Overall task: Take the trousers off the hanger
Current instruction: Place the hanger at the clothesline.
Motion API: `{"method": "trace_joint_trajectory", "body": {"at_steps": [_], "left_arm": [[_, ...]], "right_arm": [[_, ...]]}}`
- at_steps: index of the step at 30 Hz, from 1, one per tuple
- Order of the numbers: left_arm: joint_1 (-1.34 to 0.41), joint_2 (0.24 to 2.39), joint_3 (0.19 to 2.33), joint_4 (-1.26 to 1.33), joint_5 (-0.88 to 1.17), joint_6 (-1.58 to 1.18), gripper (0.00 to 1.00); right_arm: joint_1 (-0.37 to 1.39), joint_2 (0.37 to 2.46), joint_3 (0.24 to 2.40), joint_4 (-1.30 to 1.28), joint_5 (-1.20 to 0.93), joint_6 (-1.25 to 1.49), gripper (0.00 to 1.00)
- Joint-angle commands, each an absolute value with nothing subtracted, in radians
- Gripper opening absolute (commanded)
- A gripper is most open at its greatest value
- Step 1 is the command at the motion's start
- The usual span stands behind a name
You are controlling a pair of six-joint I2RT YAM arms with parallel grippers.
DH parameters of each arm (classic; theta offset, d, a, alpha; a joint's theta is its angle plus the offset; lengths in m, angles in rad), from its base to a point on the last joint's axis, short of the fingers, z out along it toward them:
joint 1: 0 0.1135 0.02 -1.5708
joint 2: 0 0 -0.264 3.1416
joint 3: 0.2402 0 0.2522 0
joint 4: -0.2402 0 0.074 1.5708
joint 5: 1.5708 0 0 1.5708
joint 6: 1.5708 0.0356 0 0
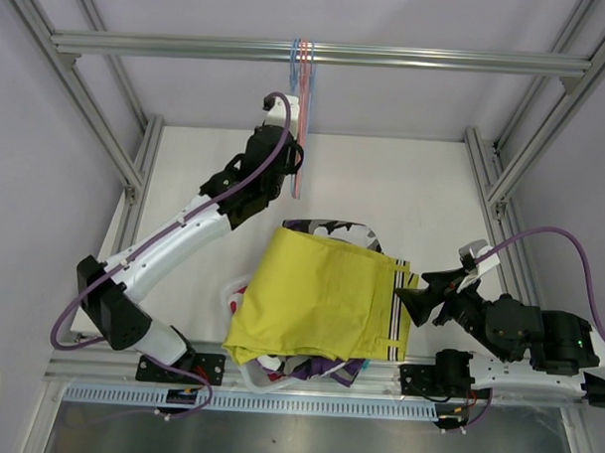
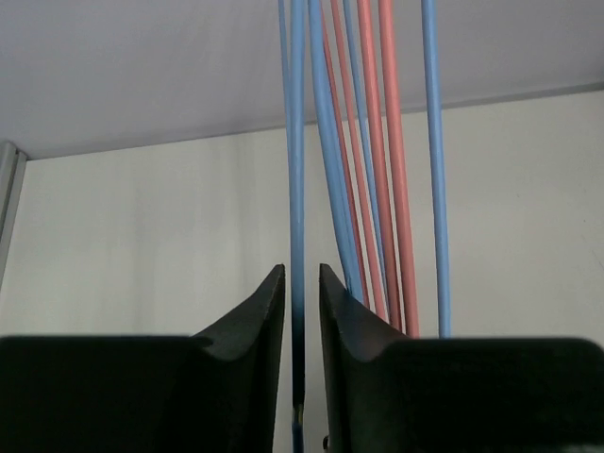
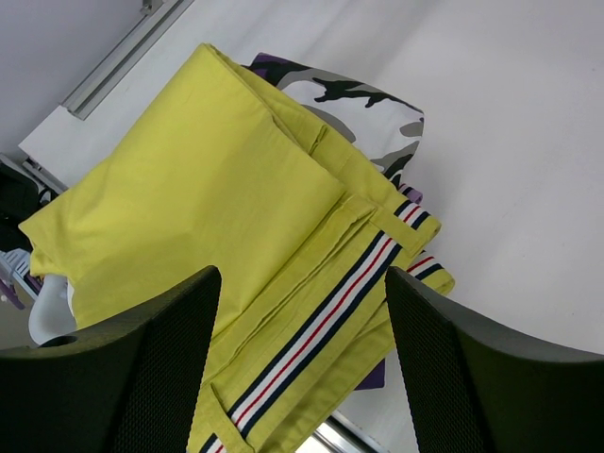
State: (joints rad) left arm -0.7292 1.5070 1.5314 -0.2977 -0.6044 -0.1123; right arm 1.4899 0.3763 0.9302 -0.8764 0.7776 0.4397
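Trousers (image 1: 315, 301) lie heaped, two pairs distinguishable; left end effector (image 2: 302, 311) narrow around one hanger wire (image 2: 297, 189); right end effector (image 3: 302, 311) wide.

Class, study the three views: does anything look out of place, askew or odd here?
The hangers on the rail hang bare. The shorts lie in an untidy pile, mustard yellow shorts on top, camouflage shorts poking out behind. The left tool sits nearly closed around one blue hanger rod. Nothing looks damaged.

White arm links (image 1: 173, 237) w/ black joints, purple cables (image 1: 541, 235) — black claws.
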Motion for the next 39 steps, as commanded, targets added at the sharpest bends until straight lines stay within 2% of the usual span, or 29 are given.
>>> {"method": "trace_joint_trajectory", "body": {"at_steps": [1,6,13,17,18,19,22,24,28,31,35,38,39], "left_arm": [[-0.752,1.428,1.473,-0.290,-0.584,-0.163,0.28],[-0.772,1.338,1.393,-0.293,-0.563,-0.209,0.42],[-0.834,1.192,1.319,-0.382,-0.572,-0.274,0.53],[-0.880,1.103,1.263,-0.475,-0.609,-0.325,0.65],[-0.896,1.086,1.261,-0.500,-0.624,-0.336,0.67],[-0.905,1.048,1.253,-0.520,-0.640,-0.340,0.73],[-0.943,0.990,1.269,-0.612,-0.728,-0.315,0.81],[-0.945,0.960,1.293,-0.689,-0.759,-0.310,0.84],[-0.911,0.902,1.307,-0.738,-0.775,-0.259,0.97],[-0.755,0.829,1.253,-0.695,-0.595,-0.261,0.97],[-0.626,0.795,1.224,-0.693,-0.478,-0.334,0.98],[-0.546,0.796,1.223,-0.692,-0.433,-0.386,0.98],[-0.520,0.799,1.220,-0.695,-0.442,-0.396,0.98]], "right_arm": [[1.485,0.374,0.925,-0.851,0.779,0.428,0.75],[1.482,0.373,0.923,-0.853,0.775,0.434,0.76],[1.479,0.379,0.917,-0.867,0.765,0.462,0.78],[1.477,0.391,0.911,-0.882,0.801,0.479,0.80],[1.479,0.402,0.911,-0.896,0.814,0.486,0.81],[1.479,0.409,0.910,-0.906,0.831,0.497,0.86],[1.476,0.437,0.913,-0.963,0.931,0.573,0.99],[1.471,0.451,0.923,-1.003,0.994,0.622,1.00],[1.411,0.494,0.963,-1.104,1.115,0.751,1.00],[1.397,0.502,0.999,-1.137,1.192,0.790,0.99],[1.378,0.509,1.055,-0.996,1.280,0.591,0.99],[1.379,0.518,1.091,-0.783,1.403,0.294,0.99],[1.379,0.515,1.082,-0.591,1.435,0.187,1.00]]}}
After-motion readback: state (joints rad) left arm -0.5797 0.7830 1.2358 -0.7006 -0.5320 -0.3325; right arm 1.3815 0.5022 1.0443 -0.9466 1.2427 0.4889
